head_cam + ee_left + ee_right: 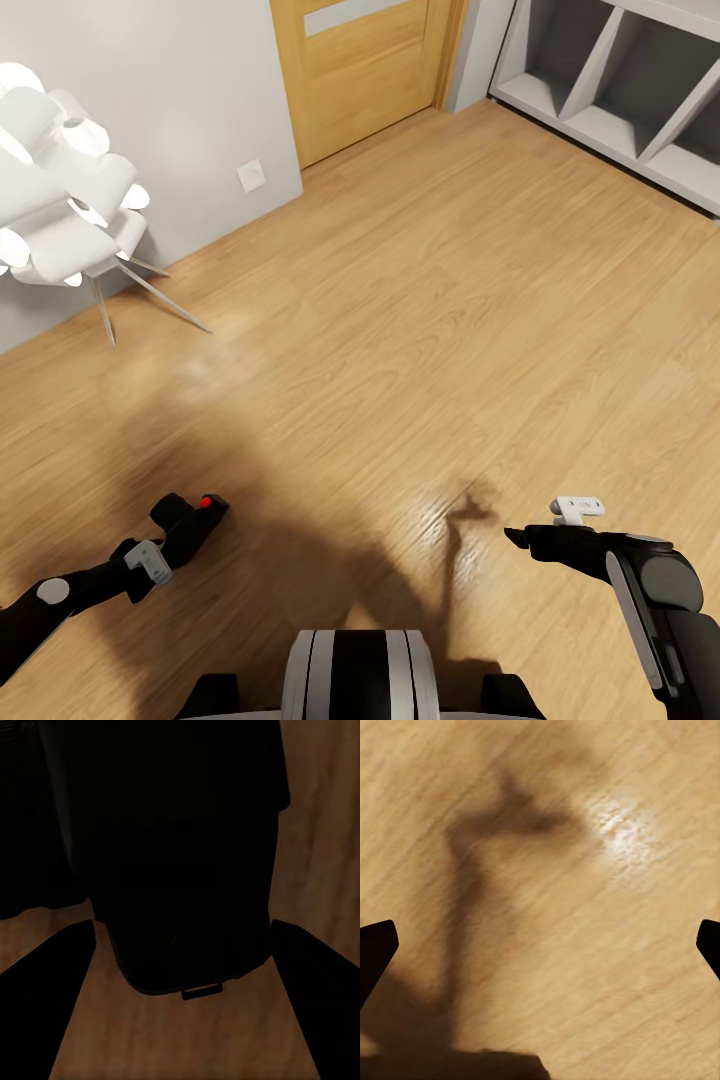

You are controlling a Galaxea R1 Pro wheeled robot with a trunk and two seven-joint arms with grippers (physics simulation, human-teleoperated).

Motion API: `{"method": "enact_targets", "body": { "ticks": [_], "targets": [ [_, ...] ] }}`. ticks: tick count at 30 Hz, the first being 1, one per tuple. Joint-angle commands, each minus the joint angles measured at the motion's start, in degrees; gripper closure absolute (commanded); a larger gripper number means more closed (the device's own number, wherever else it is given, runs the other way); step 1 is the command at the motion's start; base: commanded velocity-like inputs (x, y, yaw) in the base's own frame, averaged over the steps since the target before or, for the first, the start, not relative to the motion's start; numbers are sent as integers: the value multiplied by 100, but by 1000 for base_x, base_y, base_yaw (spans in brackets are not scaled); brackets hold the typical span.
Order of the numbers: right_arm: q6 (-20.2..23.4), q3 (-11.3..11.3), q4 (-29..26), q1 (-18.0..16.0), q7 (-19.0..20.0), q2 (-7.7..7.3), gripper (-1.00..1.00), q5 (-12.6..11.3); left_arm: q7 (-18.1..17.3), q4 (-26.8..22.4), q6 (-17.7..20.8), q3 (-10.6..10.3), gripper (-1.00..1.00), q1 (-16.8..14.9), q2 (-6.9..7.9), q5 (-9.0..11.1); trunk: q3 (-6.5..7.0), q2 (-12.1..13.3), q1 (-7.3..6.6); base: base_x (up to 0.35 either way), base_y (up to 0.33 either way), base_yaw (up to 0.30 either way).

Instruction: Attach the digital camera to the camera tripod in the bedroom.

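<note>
My left gripper [178, 532] is shut on the digital camera [195, 515], a small black body with a red button on top, held low over the wood floor at the lower left of the head view. In the left wrist view the camera [180, 870] is a dark mass between the two fingers [45, 1005]. My right gripper [520, 540] hangs open over bare floor at the lower right, with its fingertips [375, 945] far apart and nothing between them. The camera tripod is out of view.
A white padded chair [60, 200] on thin metal legs stands by the grey wall at the left. A wooden door [365, 70] is at the back, and a grey cube shelf [620, 90] at the back right. Light plank floor [400, 330] stretches ahead.
</note>
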Motion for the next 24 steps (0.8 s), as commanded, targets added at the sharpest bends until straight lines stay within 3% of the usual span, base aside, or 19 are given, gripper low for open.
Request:
{"method": "enact_targets", "body": {
  "ticks": [1,24],
  "targets": [
    [24,-4,-5,-3,33,0,-100,25,13,1,-24,14,100,-2,-2,-55,-3,-1,0,0,0,0],
    [20,7,-5,73,28,0,-100,29,-97,-669,-28,46,100,66,30,-17,-3,-1,0,0,0,0]
  ]
}}
